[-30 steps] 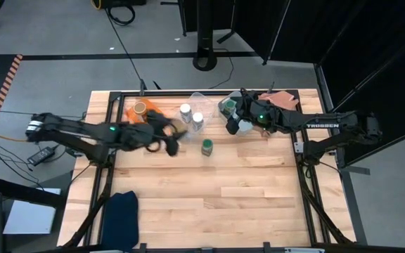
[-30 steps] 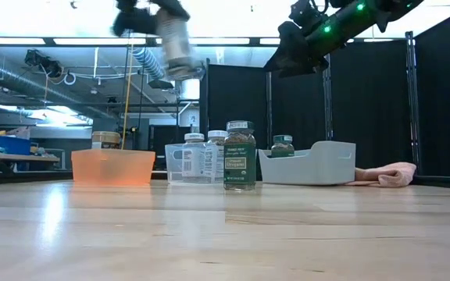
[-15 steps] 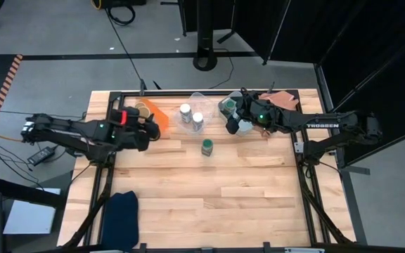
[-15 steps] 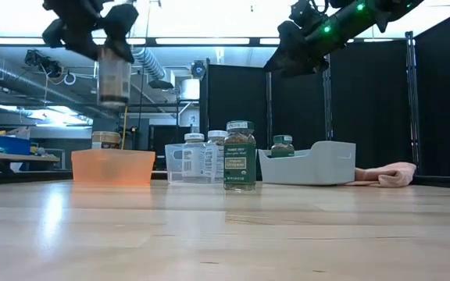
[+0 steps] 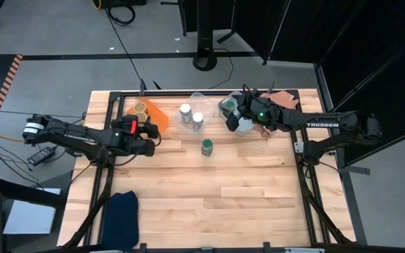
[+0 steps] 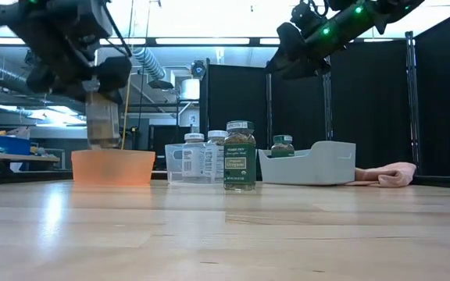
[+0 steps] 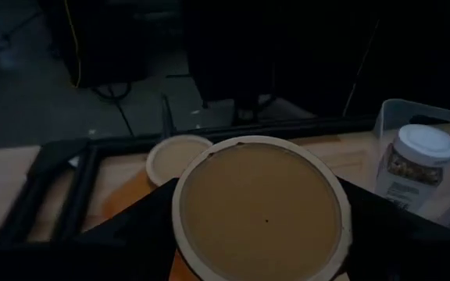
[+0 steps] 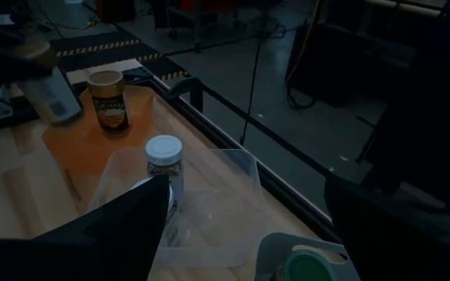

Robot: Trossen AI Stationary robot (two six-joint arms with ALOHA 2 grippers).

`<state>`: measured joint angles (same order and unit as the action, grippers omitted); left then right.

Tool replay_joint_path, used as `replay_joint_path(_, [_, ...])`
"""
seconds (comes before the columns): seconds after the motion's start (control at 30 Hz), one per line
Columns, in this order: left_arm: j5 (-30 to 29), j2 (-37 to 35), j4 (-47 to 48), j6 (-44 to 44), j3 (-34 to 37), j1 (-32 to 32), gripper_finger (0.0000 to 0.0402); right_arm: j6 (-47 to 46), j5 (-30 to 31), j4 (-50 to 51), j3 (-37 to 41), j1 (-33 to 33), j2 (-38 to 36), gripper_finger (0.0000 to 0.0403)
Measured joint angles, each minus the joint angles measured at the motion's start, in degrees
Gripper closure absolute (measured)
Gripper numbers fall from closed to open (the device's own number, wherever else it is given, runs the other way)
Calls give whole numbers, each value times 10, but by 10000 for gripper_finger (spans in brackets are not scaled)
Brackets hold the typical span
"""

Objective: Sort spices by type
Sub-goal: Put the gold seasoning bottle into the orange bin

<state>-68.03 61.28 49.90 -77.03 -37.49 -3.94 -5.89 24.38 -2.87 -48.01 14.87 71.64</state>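
High view: left gripper sits at the orange tray, near its front edge, clamped on a tan-top jar. Second tan-top jar stands in the orange tray. Two white-lid jars stand in the clear tray. One green-lid jar stands alone on the table, in front of the clear tray. Right gripper hangs over the grey-blue tray, where another green-lid jar sits; fingers spread apart, holding nothing.

Low view: left gripper holds the tan-top jar upright, its base just above the orange tray rim. Loose green-lid jar stands in front of the white-lid jars. Right gripper is high above the grey-blue tray.

Left wrist view: held jar's tan top fills the view, fingers dark on both sides; the other tan-top jar beyond it, a white-lid jar off to the side.

Right wrist view: own fingers apart, empty; clear tray with a white-lid jar, orange tray with a tan-top jar beyond.
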Motion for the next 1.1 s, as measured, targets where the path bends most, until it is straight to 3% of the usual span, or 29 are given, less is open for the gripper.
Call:
replay_joint_path(0.53, [9, 0, -254, 117, 120, 56, 127, -6, 0, 0, 0, 0, 0, 53])
replay_joint_path(0.97, [135, 32, -380, 298, 138, 118, 119, -4, 0, 0, 0, 0, 0, 53])
replay_joint_path(1.1, [147, 46, -406, 317, 138, 126, 102, -4, 0, 0, 0, -1, 0, 53])
